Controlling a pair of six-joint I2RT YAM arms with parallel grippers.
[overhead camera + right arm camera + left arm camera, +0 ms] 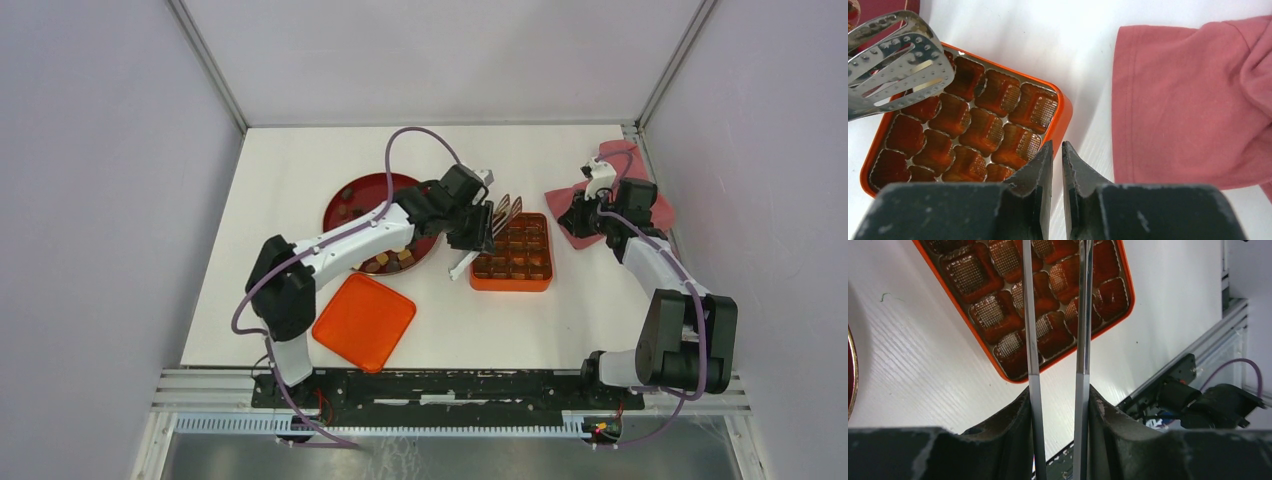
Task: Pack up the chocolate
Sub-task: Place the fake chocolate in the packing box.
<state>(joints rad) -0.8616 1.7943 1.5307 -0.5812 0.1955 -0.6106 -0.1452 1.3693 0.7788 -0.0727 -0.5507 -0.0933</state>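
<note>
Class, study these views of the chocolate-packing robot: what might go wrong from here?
The tongs in the left gripper have broad heads above the box, whose compartments are small; they may snag. The right gripper sits beside the box without holding it, so a bump might slide it.

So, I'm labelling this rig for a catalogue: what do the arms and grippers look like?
The left arm and right arm have white tubular links between chunky black joint housings, a purple cable looping loose along each. The left gripper and right gripper are black, each with two wedge-shaped fingers scuffed grey at the edges. No legible markings.
</note>
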